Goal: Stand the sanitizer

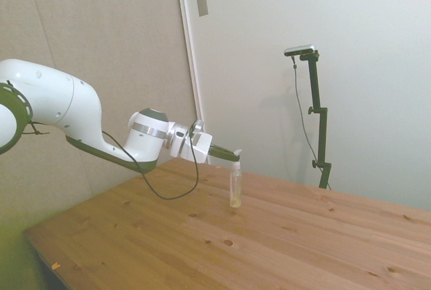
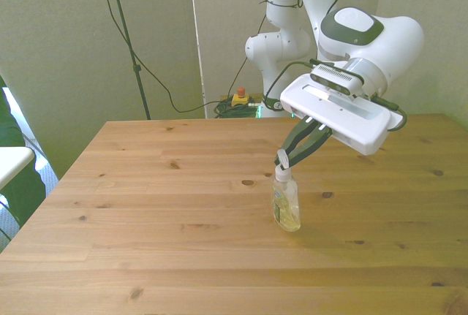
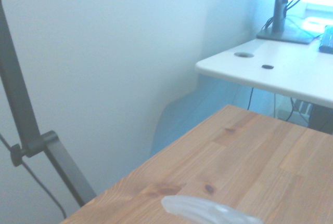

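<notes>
**Bottle upright, my grip on its cap**

My gripper [image 2: 282, 160] is closed narrow on the white pump top of the sanitizer [image 2: 286, 202], holding it by the cap alone. The bottle hangs close to upright over the wooden table [image 2: 146, 213], near the middle of the boards, its base still a little above the wood. A little yellowish liquid sits at the bottom of the clear body [image 1: 235, 189].

I come at the cap steeply slanted, from above and to one side, so my hold is on the highest, narrowest part of a slim, light thing. I judge the standing nearly done; what is left is lowering it to the table, then letting go cleanly. To do that well I would settle the base flat first, check that the bottle is not leaning on my fingers, then part the jaws slowly and evenly so neither pad drags the cap sideways. Backing away along my own slant, not across the bottle, should keep me from tipping it. With so little liquid low down it has scant weight to steady it.

Around the bottle the knotty pine planks lie bare. Beyond the table's edge the wrist view shows a pale wall and a white desk [image 3: 270, 73]. Past the table's far edge, by my base, cables lie on the floor.
</notes>
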Robot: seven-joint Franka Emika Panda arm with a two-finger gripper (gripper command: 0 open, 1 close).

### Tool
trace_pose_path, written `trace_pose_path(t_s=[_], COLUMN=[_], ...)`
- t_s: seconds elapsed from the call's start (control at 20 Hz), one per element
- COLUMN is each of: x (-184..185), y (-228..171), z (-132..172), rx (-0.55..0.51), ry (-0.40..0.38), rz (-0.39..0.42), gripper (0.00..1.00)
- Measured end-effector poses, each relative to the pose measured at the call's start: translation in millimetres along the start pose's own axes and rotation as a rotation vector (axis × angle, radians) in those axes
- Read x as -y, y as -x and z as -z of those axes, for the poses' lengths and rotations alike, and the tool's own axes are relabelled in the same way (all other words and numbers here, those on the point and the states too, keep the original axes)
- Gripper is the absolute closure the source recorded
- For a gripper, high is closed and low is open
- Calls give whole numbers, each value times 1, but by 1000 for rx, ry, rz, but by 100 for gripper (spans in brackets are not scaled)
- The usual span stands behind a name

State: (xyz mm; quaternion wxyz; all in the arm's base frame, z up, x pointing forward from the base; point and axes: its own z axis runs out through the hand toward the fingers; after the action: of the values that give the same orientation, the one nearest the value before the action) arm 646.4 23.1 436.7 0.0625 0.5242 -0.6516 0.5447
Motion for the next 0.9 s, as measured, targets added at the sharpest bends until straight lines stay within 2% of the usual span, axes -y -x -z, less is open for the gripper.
trace_pose_path(t_s=[0.3, 0.9], x=[8, -1], y=[-2, 21], z=[-2, -14], rx=[-44, -41], ry=[-6, 10], rz=[-16, 13], gripper=[100, 100])
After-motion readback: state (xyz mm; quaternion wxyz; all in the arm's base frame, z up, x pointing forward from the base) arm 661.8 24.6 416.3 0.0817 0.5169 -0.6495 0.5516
